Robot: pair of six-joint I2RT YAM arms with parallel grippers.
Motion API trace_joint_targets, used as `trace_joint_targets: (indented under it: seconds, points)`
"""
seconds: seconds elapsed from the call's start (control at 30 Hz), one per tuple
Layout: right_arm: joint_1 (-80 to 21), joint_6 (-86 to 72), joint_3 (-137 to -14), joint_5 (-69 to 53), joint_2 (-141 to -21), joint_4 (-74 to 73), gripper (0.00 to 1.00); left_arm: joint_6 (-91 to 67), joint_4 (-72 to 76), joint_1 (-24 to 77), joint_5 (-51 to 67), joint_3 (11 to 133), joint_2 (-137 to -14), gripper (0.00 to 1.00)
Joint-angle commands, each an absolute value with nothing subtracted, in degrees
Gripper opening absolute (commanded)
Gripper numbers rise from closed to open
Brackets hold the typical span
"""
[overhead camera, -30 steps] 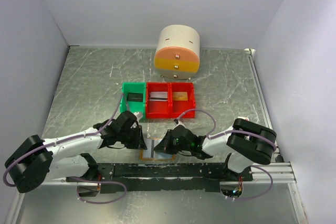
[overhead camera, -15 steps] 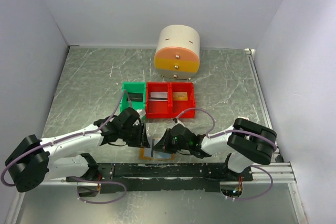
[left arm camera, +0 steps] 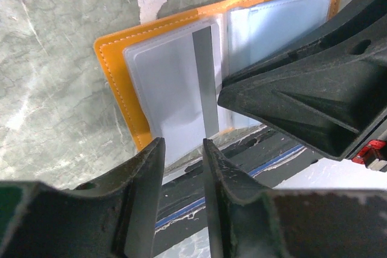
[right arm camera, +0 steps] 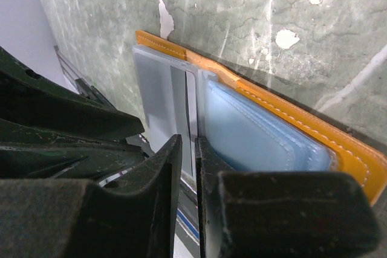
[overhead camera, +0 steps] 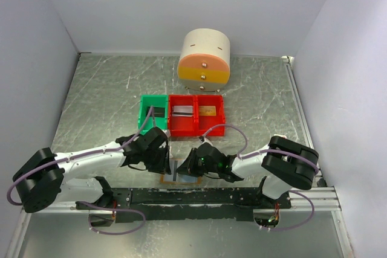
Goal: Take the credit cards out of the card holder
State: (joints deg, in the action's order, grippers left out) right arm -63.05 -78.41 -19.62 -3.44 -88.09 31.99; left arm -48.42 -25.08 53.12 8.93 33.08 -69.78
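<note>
Marble tabletop [overhead camera: 109, 101] holds the open card holder [left arm camera: 115, 70]; mid-frame, the grey card [left arm camera: 205, 83] runs lengthwise down toward the left gripper [left arm camera: 182, 149], jaws half open; right gripper [right arm camera: 188, 143] narrow, grip unclear.

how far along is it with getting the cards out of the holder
Looks done: a silver card and a gold card lie in the red bin, a dark card in the green bin. In hand: the card holder lies open between the left gripper, open, and the right gripper; a grey card lies flat in its left pocket. To do: getting that card clear; whether the pockets hold more is hidden.
</note>
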Motion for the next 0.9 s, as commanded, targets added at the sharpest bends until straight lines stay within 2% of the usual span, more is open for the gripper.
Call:
trace_joint_targets:
  seconds: [0.0,0.23,0.37,0.47,0.87]
  points:
    - [-62.64,-77.50,-19.17,-2.47,-87.64,30.81,0.16,-48.82,-22.53,54.27,8.88,34.05,-70.69,0.39]
    - [-62.49,-77.67,-19.12,-3.45,-87.96,32.32,0.17,-50.76,-20.51,54.78,8.69,32.81,-69.78,0.32]
    - [-62.48,-77.71,-18.98,-3.60,-87.99,32.37,0.17,-51.69,-24.92,54.76,3.55,33.52,-68.30,0.43]
    - [-62.48,-77.71,-19.04,-3.57,-88.00,32.04,0.18,-52.27,-26.46,54.76,1.35,33.28,-68.30,0.46]
    - [-62.46,-77.61,-18.99,-3.82,-88.17,32.39,0.18,-52.35,-22.50,54.89,3.69,32.05,-71.23,0.42]
